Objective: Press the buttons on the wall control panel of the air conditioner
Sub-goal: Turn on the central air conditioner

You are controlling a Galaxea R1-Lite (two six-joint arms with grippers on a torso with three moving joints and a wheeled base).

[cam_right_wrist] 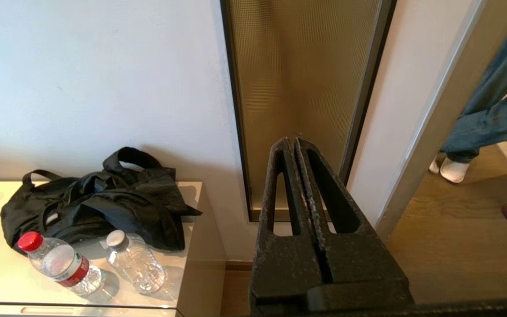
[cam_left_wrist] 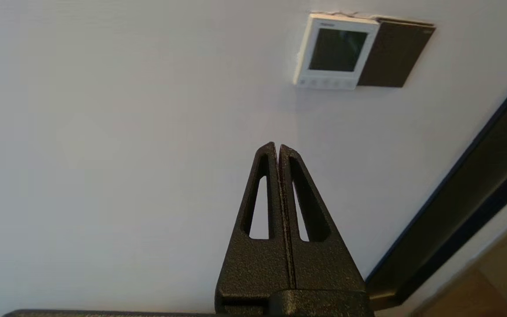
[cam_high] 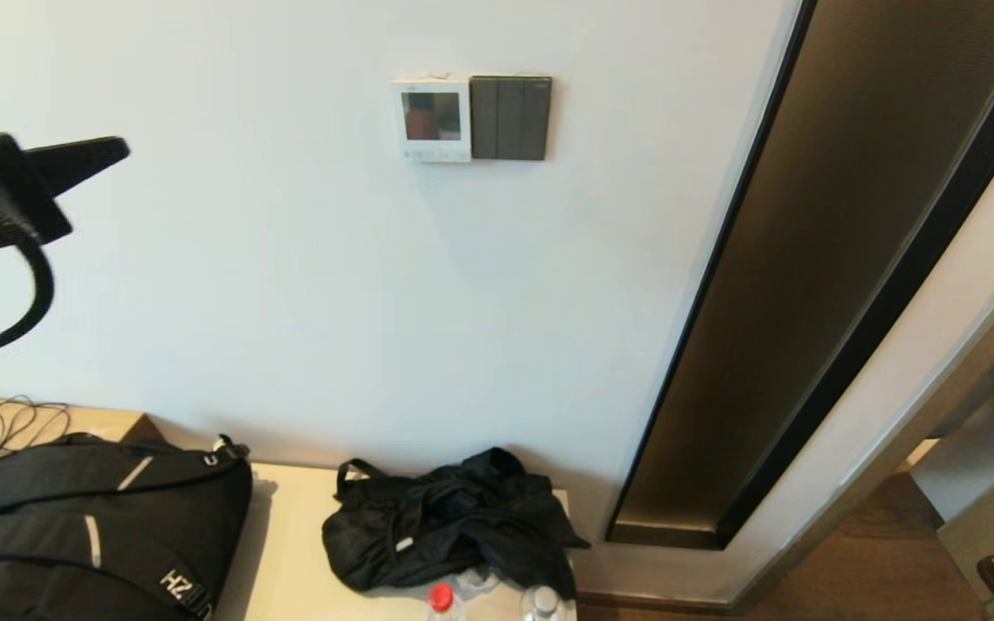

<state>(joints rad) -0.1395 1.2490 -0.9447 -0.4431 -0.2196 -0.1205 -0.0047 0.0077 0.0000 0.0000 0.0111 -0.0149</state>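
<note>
Two end effectors, both pressed together and holding nothing. Left end effector is raised before the bare wall, well apart from the air conditioner's wall control panel, which is mounted high on the wall above the desk's far edge; the buttons line its bottom strip. Dark switch plate touches the panel's side. Right end effector hangs beyond the desk's right edge.

Plain white wall across most of the head view. At 3 o'clock, tall bronze glass panel in a black frame. At 6 o'clock, pale cabinet top against the wall. At 5 o'clock, brown wooden floor.
</note>
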